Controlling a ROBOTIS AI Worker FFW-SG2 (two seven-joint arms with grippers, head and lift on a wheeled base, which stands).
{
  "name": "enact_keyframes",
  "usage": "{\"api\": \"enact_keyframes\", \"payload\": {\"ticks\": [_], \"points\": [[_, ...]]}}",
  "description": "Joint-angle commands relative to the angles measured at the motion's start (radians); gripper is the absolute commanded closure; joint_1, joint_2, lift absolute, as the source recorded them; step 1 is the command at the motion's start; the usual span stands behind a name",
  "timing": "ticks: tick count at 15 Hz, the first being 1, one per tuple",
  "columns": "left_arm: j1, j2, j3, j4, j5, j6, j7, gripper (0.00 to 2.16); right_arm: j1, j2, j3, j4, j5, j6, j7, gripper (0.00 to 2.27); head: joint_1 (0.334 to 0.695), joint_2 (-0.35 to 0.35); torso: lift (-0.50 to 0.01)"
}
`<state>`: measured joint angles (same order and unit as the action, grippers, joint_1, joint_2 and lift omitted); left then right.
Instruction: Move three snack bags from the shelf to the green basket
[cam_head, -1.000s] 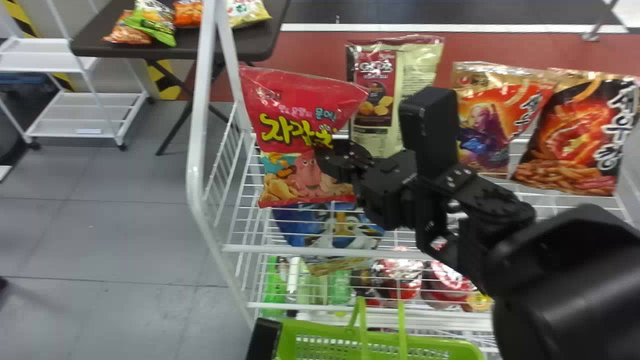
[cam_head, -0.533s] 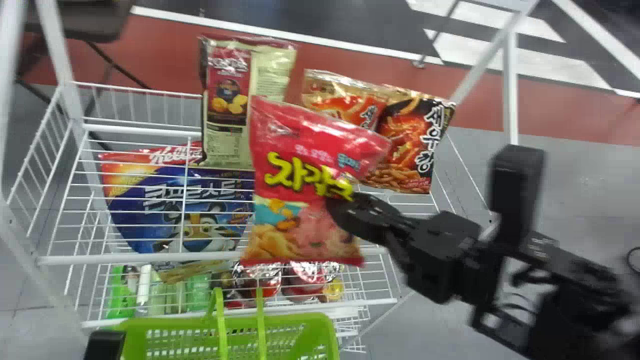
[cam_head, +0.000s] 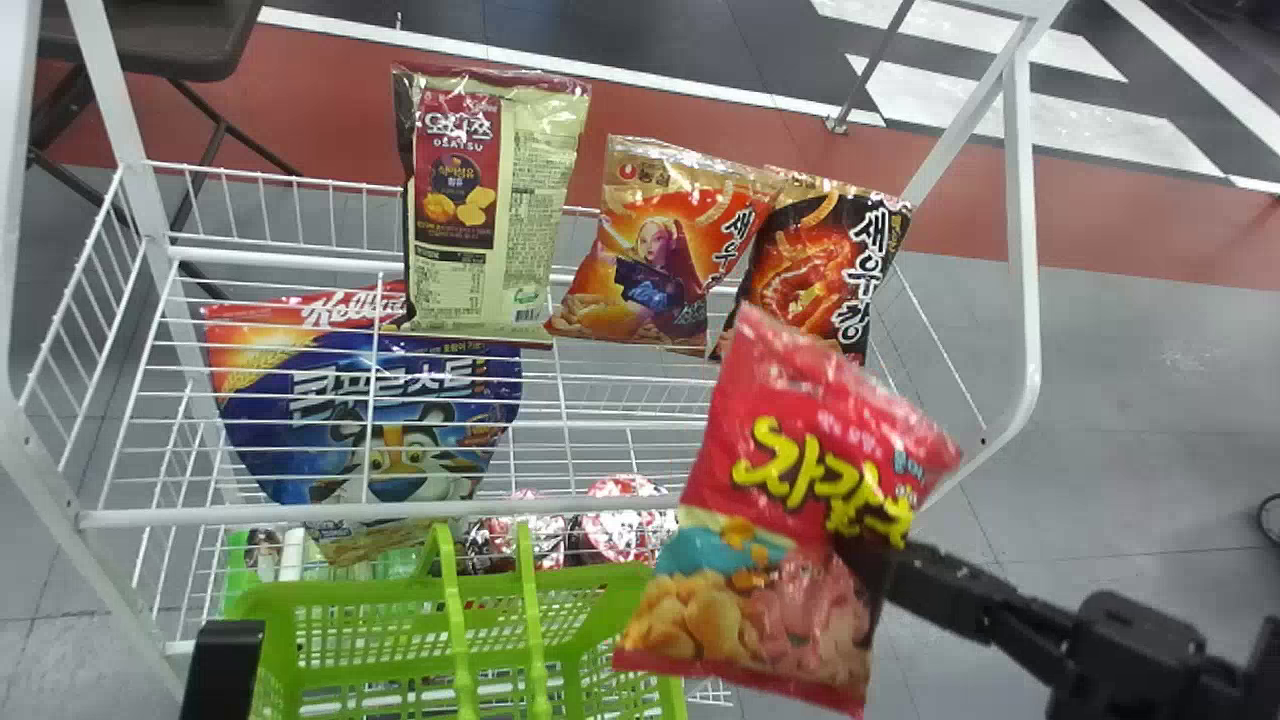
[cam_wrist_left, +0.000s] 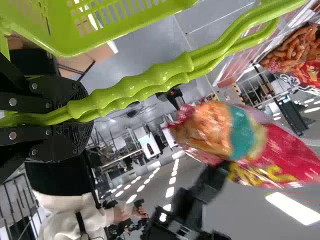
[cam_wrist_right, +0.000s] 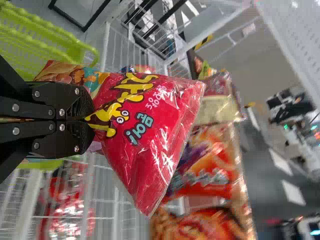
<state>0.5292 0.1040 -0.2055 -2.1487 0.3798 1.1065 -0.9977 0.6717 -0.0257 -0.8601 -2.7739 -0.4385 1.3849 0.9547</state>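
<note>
In the head view my right gripper (cam_head: 880, 550) is shut on the side of the red snack bag (cam_head: 790, 500), holding it right of the green basket (cam_head: 620, 620), in front of the shelf. The right wrist view shows the right gripper (cam_wrist_right: 90, 117) pinching the bag (cam_wrist_right: 145, 130). In the left wrist view my left gripper (cam_wrist_left: 82, 117) is shut on the basket handles (cam_wrist_left: 135, 92). Standing on the shelf (cam_head: 560, 390) are a cream and maroon bag (cam_head: 530, 200), an orange bag (cam_head: 650, 250) and a black-and-orange bag (cam_head: 820, 270).
A blue cereal bag (cam_head: 370, 410) rests at the shelf's left side. Lower down are red-topped cups (cam_head: 620, 520) and green bottles. The shelf's white front rail (cam_head: 300, 514) runs just behind the basket, and a white post (cam_head: 1020, 220) rises at the right.
The head view has swung to the right. My right gripper has carried the red bag from in front of the shelved bags to the right and down, near the basket's right side.
</note>
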Motion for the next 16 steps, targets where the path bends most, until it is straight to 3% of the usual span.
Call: {"api": "enact_keyframes", "payload": {"ticks": [1,3,7,12,16], "points": [[0.006,-0.003,-0.005,-0.007,-0.001,-0.024,0.002,1.7,0.031,-0.04,0.139,0.086,0.126,-0.011,-0.004,2.08,0.695,-0.35,-0.047],[0.009,-0.003,-0.006,-0.011,-0.001,-0.033,0.001,1.7,0.049,-0.059,0.289,0.146,0.222,-0.06,-0.014,2.08,0.695,-0.35,-0.047],[0.017,-0.003,-0.022,-0.031,-0.006,-0.033,0.005,1.7,0.048,-0.074,0.498,0.267,0.265,-0.122,-0.037,2.08,0.695,-0.35,-0.047],[0.028,0.0,-0.029,-0.051,-0.013,-0.033,0.004,1.7,-0.009,-0.088,0.65,0.405,0.328,-0.143,-0.07,2.08,0.695,-0.35,-0.047],[0.031,0.006,-0.026,-0.063,-0.013,-0.024,-0.001,1.7,-0.095,-0.106,0.803,0.547,0.458,-0.131,-0.114,1.99,0.695,-0.35,-0.047]]}}
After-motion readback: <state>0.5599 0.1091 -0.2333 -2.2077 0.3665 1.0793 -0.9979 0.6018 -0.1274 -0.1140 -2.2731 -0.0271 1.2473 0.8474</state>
